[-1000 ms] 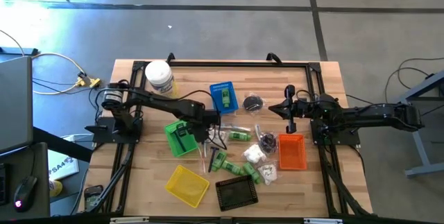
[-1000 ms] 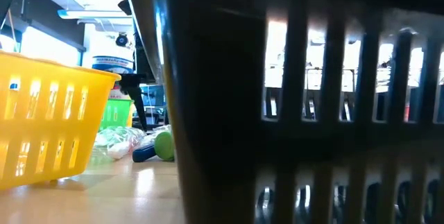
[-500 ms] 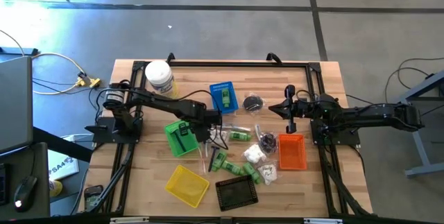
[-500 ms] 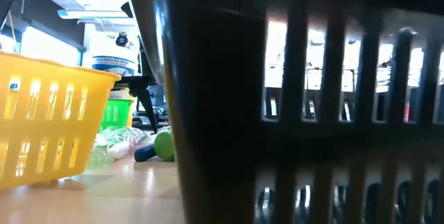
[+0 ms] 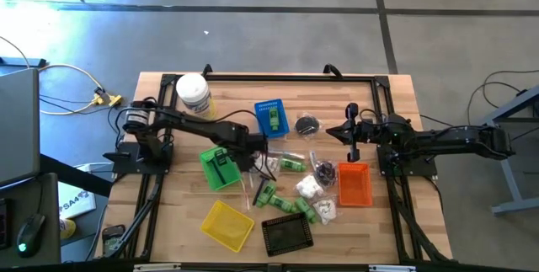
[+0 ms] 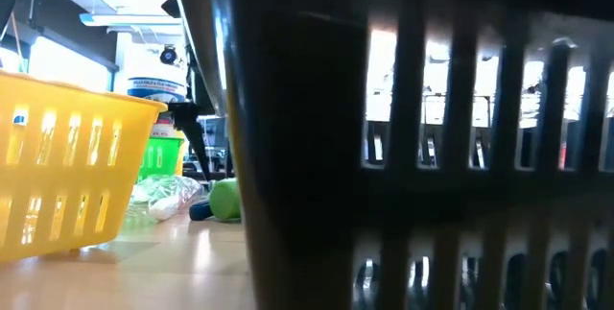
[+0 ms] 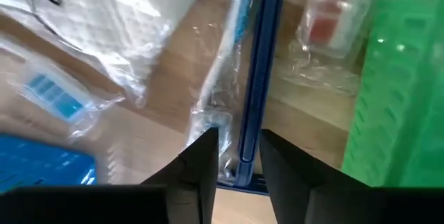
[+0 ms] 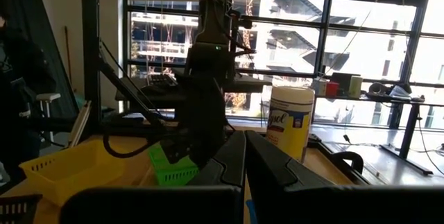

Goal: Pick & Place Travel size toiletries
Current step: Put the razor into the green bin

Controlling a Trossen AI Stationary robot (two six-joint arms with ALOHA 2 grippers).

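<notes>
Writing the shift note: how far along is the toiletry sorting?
Done: a green item lies in the blue basket. Under way: the left pincer is part open around a blue stick beside the green basket. Left: green bottles and white packets on the table; right pincer waits shut.

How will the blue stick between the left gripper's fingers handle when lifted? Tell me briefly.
The blue stick looks thin, straight and rigid, so it will probably stay stiff and weigh little. If held near one end by the left gripper, it may pivot or droop. The clear crinkled wrapper beside it looks slippery and might drag along.
</notes>
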